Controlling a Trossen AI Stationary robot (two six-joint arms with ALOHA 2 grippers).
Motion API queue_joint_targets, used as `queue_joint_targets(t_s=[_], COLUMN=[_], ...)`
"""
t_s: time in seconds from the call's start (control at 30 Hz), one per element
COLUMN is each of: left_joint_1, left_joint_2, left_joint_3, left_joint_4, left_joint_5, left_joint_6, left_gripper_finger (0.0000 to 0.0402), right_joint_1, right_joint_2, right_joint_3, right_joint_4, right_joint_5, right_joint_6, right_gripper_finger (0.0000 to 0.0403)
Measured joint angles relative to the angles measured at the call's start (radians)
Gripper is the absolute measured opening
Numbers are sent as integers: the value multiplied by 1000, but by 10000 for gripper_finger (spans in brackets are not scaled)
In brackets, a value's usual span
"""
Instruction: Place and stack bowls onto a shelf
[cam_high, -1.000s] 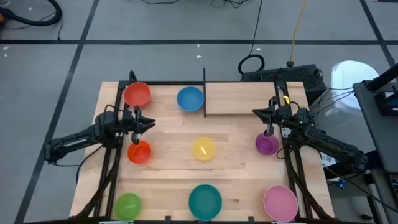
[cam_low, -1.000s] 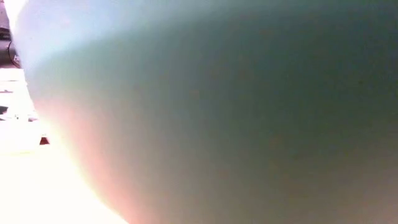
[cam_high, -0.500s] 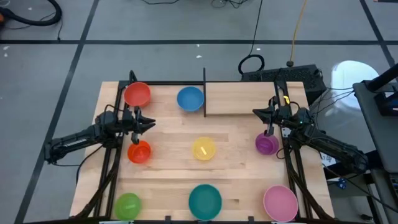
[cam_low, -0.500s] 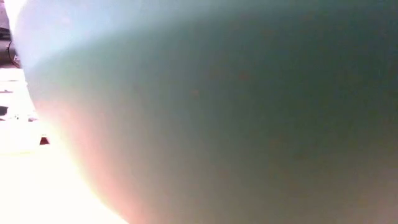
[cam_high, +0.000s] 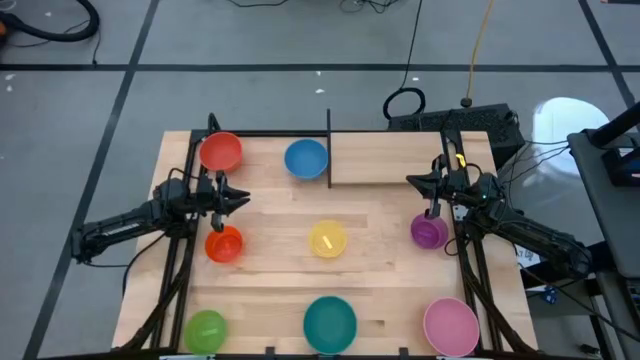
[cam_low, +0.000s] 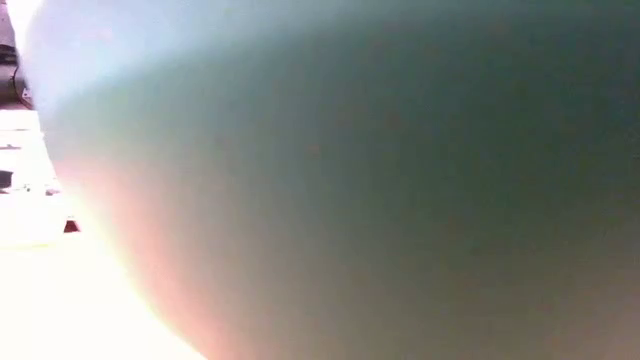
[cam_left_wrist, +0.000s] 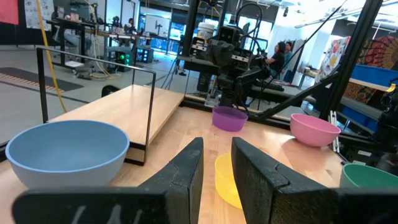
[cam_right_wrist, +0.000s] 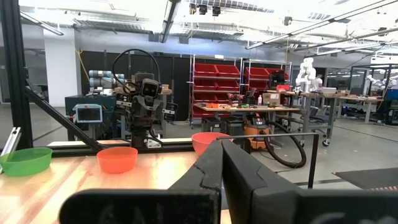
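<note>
Left gripper (cam_high: 238, 200): held above the table's left side, between the red bowl (cam_high: 221, 152) and the orange bowl (cam_high: 224, 243); fingers (cam_left_wrist: 186, 169) seen slightly apart in its wrist view, nothing between them. Right gripper (cam_high: 432, 208): held high above the table, behind and left of the purple bowl (cam_high: 428, 231), fingers pressed together, nothing clamped.

Bowls noted from the tools outward: blue bowl (cam_high: 306, 158) at the back, close beside the shelf's upright bar; yellow bowl (cam_high: 327, 239) mid-table; green bowl (cam_high: 206, 329), teal bowl (cam_high: 330, 323) and pink bowl (cam_high: 450, 325) along the near edge. The low view is filled by the teal bowl's wall (cam_low: 380, 200); nothing else can be read there.

Shelf (cam_high: 400, 160): set at the back right of the table, board bare; no bowl is placed on it.

Step judged: the very start, neither bowl yet gripped. For the next move the right fingers would need to be parted and lowered astride the purple bowl's rim before any lift toward the shelf. The orange bowl is judged the left arm's likeliest pick.
</note>
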Motion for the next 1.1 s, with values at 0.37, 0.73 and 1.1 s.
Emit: queue_joint_targets(t_s=[0.37, 0.73, 1.1], left_joint_1=[0, 0, 0], left_joint_2=[0, 0, 0], left_joint_3=[0, 0, 0], left_joint_4=[0, 0, 0], left_joint_5=[0, 0, 0], left_joint_6=[0, 0, 0], left_gripper_finger=[88, 88, 88], right_joint_1=[0, 1, 2], right_joint_2=[0, 53, 272], right_joint_3=[10, 264, 733], right_joint_4=[59, -271, -865], right_joint_5=[-2, -103, -101], right_joint_6=[75, -7, -213], right_gripper_finger=[0, 0, 0])
